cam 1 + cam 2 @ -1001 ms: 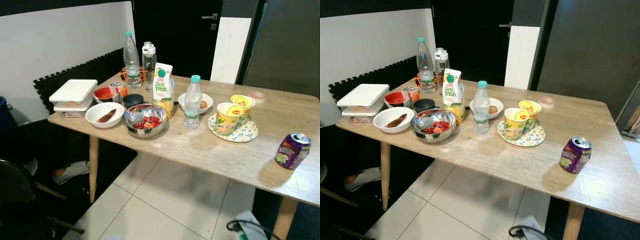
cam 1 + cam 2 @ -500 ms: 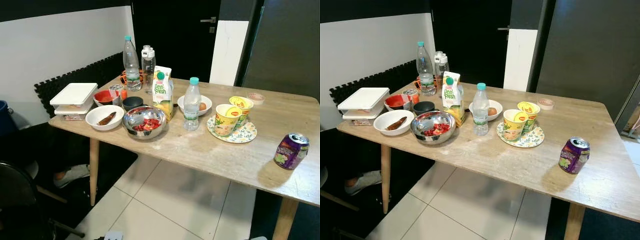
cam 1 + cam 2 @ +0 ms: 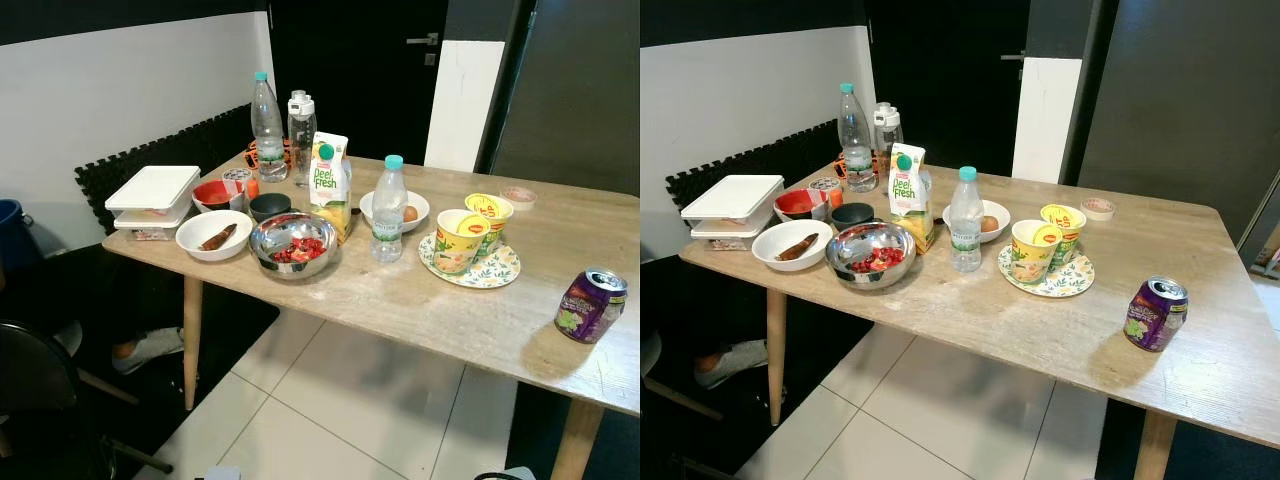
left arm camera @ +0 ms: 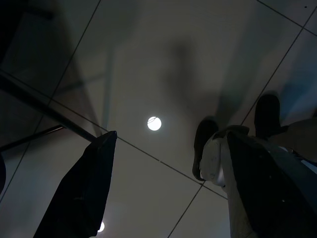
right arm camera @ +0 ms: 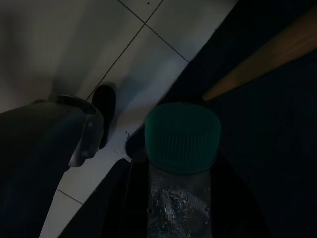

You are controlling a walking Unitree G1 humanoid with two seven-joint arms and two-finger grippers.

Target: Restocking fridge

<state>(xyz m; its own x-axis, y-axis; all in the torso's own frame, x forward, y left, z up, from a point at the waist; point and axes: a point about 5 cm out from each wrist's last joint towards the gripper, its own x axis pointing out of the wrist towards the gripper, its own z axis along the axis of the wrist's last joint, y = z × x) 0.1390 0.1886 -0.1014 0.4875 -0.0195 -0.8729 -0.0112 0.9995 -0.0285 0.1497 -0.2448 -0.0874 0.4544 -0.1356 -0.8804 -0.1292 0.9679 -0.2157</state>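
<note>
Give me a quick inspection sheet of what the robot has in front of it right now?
Surface: wooden table, items crowded at its left.
Job's things: juice carton, water bottle, purple can, steel bowl, white lidded box.
Clutter: two yellow cups on a plate; small bowls.
Grippers: right gripper holds a green-capped bottle low over the floor; left gripper hangs idle, jaws apart.
Cables: black cable on the floor.
Surroundings: tiled floor, dark door.
</note>
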